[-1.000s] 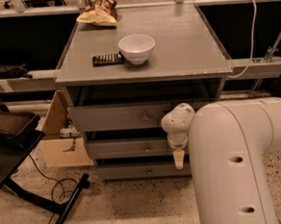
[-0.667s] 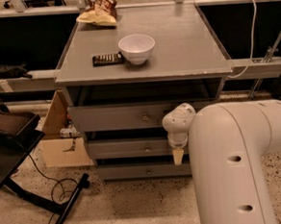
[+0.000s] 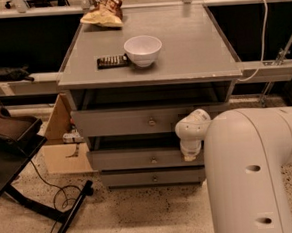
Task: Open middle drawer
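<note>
Three-drawer grey cabinet [image 3: 191, 45] stood before me; my gripper [image 3: 191, 156] hung at the middle drawer [image 3: 124, 159]'s top edge, right of its knob [image 3: 153, 160]; how wide it stood, I couldn't tell.

A grey wooden cabinet's flat surface [image 3: 196, 45] carries a round white bowl [image 3: 143, 49] near its front edge. A dark flat rectangular bar [image 3: 113, 61] lies just beside the bowl, toward the left edge, and a crumpled yellow snack bag [image 3: 103, 13] sits at the far left corner. Below, the grey flat-fronted middle drawer [image 3: 119, 159] shows a small round metal knob [image 3: 154, 160]. The bulky white robot arm [image 3: 255, 171] fills the lower right, and its gripper [image 3: 190, 155] points down at that drawer front's right end.
</note>
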You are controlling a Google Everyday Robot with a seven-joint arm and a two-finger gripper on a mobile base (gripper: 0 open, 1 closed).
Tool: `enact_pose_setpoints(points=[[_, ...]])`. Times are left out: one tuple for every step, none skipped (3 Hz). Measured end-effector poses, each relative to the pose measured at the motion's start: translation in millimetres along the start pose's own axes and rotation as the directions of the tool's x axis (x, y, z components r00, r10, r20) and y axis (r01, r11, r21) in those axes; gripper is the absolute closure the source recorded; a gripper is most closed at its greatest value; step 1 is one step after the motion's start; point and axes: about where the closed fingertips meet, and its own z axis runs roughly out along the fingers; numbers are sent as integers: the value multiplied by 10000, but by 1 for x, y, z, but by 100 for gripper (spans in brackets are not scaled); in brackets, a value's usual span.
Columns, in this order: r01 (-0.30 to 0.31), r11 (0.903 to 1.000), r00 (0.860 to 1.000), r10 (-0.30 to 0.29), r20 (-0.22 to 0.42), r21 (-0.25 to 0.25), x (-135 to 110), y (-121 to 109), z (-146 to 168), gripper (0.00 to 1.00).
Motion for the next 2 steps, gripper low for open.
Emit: enact_pose_setpoints(points=[[-130, 9999, 9998, 130, -155, -22, 12, 1, -6, 95], [-318, 9995, 9991, 316, -278, -37, 19, 6, -10, 100]])
